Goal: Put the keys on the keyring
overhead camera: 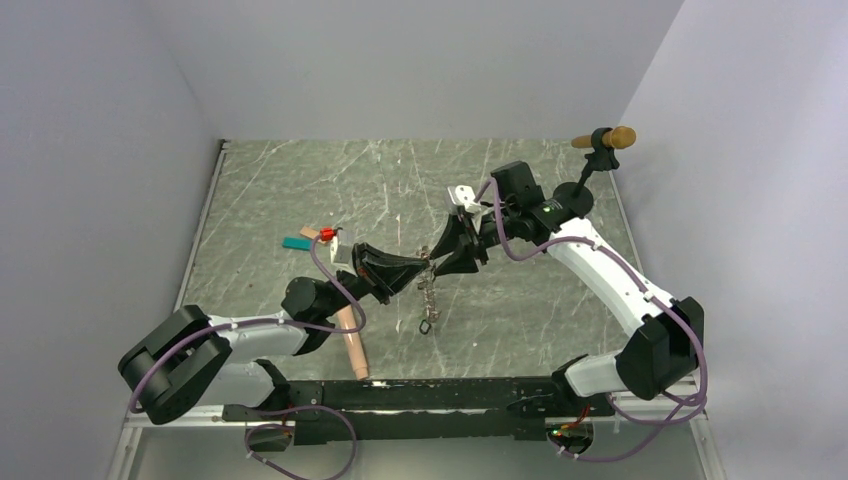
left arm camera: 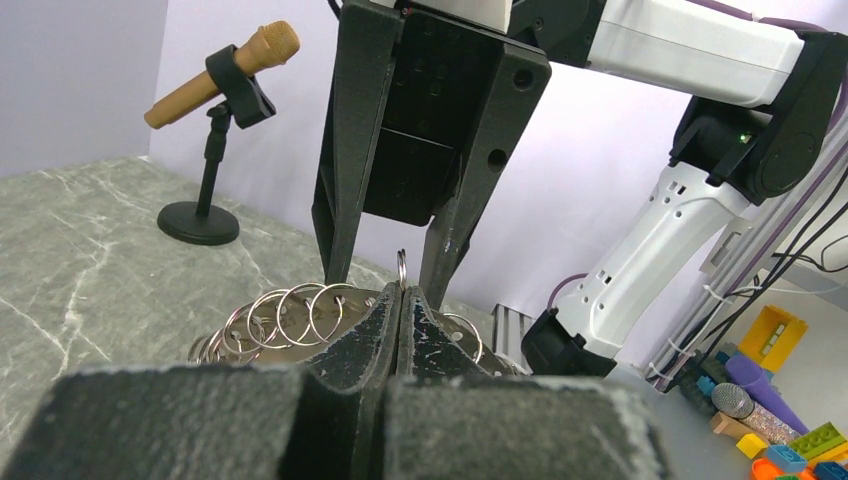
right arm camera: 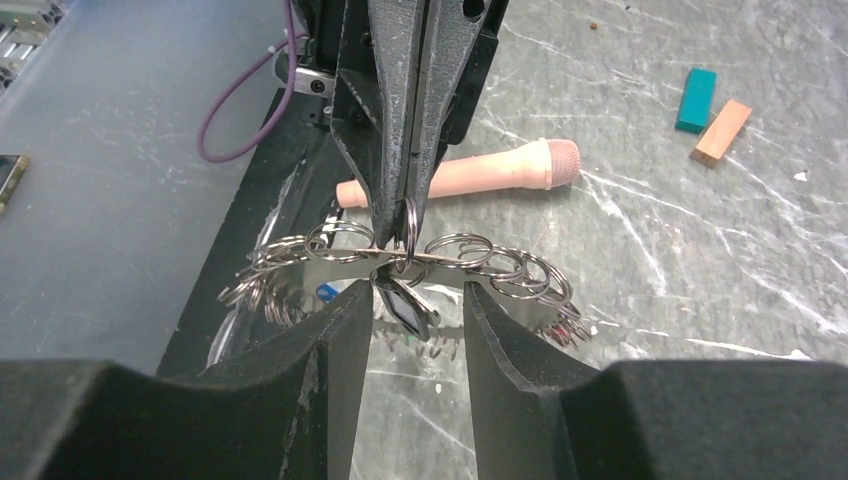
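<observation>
The keyring (right arm camera: 470, 262) (overhead camera: 428, 300) is a floppy grey metal loop carrying several small split rings, and it hangs between the two grippers. My left gripper (left arm camera: 401, 292) is shut on one split ring (left arm camera: 401, 268) of the loop; its closed fingers (right arm camera: 405, 190) show in the right wrist view. My right gripper (right arm camera: 415, 300) is open, its jaws either side of a black-headed key (right arm camera: 403, 305) that hangs from the loop. A blue key (right arm camera: 325, 292) hangs further left. A red cable plug sits on the left arm by the blocks.
A peach toy microphone (overhead camera: 352, 345) lies near the left arm. Teal (overhead camera: 296, 242) and tan (overhead camera: 310, 233) blocks lie at mid left. A brown microphone on a black stand (overhead camera: 600, 150) is at the back right. The table is grey marble (overhead camera: 300, 180).
</observation>
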Motion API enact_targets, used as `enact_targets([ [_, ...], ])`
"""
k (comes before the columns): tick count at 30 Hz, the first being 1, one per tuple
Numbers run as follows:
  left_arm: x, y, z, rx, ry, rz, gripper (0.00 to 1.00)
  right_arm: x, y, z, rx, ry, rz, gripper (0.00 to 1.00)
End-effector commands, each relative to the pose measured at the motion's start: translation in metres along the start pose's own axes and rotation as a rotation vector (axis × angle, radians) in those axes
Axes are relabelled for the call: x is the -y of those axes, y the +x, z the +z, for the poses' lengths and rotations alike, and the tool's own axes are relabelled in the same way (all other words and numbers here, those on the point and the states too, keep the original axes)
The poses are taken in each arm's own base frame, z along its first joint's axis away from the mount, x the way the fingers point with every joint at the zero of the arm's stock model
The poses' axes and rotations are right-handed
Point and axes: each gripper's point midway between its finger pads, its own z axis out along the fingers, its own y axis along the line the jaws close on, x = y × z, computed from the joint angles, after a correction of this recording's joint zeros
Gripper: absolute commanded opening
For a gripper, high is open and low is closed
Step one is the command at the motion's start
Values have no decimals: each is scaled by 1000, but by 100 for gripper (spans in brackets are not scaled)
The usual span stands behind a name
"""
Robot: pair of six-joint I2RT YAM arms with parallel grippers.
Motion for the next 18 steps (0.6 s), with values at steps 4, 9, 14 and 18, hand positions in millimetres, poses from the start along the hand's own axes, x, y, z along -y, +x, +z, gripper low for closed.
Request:
enact_targets([
  [4,36,-59,9,199,142,85,0,-6,-11,4,54,-37,-20,48],
  [9,37,-60,9,204,147,84,0,-6,-9,8,53,-41,-1,41],
  [14,37,-59,9,195,145,86,0,-4,-9,9,46,-36,2,31],
  [18,33,-53,6,173,129,87,0,-4,-14,5,33,-14,-23,26],
])
